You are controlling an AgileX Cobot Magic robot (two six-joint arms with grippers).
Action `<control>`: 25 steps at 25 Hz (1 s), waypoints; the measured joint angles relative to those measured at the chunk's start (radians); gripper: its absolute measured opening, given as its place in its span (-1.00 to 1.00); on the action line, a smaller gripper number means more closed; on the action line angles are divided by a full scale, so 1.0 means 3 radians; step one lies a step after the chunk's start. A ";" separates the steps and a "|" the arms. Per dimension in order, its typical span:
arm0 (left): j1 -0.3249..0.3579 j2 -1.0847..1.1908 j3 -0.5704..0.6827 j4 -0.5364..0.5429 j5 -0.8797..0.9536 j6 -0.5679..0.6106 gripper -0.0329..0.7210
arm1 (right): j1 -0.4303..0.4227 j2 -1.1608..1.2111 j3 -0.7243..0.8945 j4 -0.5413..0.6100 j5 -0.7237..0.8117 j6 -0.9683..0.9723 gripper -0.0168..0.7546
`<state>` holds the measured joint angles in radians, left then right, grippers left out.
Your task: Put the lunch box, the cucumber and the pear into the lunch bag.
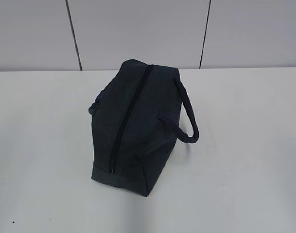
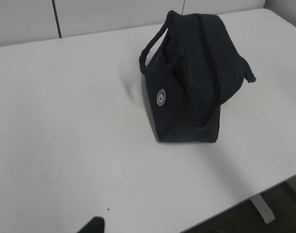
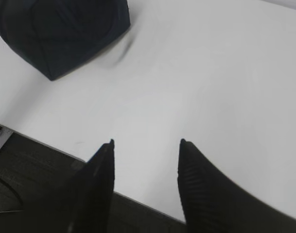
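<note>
Checking progress from my remote station: the lunch bag (image 1: 135, 124) stands alone on the white surface (image 1: 245, 170), roughly mid-surface, with its long zipper (image 1: 129, 119) running along the top and looking shut along the stretch I can see. One loop handle (image 1: 186, 116) droops to the right side in the exterior view; the left wrist view shows a round white logo (image 2: 161, 97) on the bag's side.

Lunch box, cucumber and pear: none visible in any view. I cannot tell whether they are inside the closed bag or simply out of frame. If inside, I judge the task essentially finished; if not, nothing has started and the bag must first be opened.

Right pincer (image 3: 147, 145): fingers spread apart, nothing between them, hovering over the near edge of the surface, well apart from the bag. Left pincer: only a dark sliver at the bottom edge of its wrist view, but it is partly open
</note>
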<state>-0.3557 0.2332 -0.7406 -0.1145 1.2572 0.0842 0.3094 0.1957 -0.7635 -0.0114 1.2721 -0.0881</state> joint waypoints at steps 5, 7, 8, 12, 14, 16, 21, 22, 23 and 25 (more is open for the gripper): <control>0.0000 -0.0458 0.0313 0.0143 0.0054 0.0000 0.12 | 0.0000 -0.0319 0.0426 0.0057 -0.0082 0.0000 -0.06; 0.0000 -0.0630 0.0435 0.0187 0.0063 0.0000 0.12 | 0.0000 -0.0425 0.0562 0.0064 -0.0171 0.0001 -0.06; 0.0000 -0.0716 0.0485 0.0195 0.0066 0.0000 0.12 | 0.0000 -0.0478 0.0627 0.0064 -0.0201 0.0001 -0.06; 0.0000 -0.0831 0.0547 0.0213 0.0101 0.0000 0.12 | 0.0000 -0.0610 0.0816 0.0068 -0.0262 0.0007 -0.07; 0.0000 -0.0834 0.0550 0.0210 0.0056 -0.0001 0.12 | 0.0000 -0.0632 0.0845 0.0068 -0.0304 0.0007 -0.10; 0.0000 -0.0835 0.0562 0.0210 -0.0034 -0.0001 0.12 | 0.0000 -0.0634 0.0868 0.0068 -0.0360 0.0007 -0.13; 0.0000 -0.0835 0.0689 0.0203 -0.0412 -0.0001 0.12 | 0.0000 -0.0634 0.0880 0.0062 -0.0371 0.0007 -0.16; 0.0000 -0.0835 0.0711 0.0203 -0.0451 -0.0004 0.12 | 0.0000 -0.0634 0.0880 0.0062 -0.0371 0.0007 -0.16; 0.0000 -0.0835 0.0724 0.0203 -0.0466 -0.0004 0.12 | 0.0000 -0.0634 0.0880 0.0062 -0.0379 0.0007 -0.16; 0.0000 -0.0835 0.0730 0.0203 -0.0482 -0.0007 0.12 | 0.0000 -0.0634 0.0880 0.0062 -0.0387 0.0007 -0.17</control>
<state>-0.3557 -0.0173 -0.5217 -0.0536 1.1125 0.0821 0.3094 0.0054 -0.4996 0.0074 1.1559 -0.0860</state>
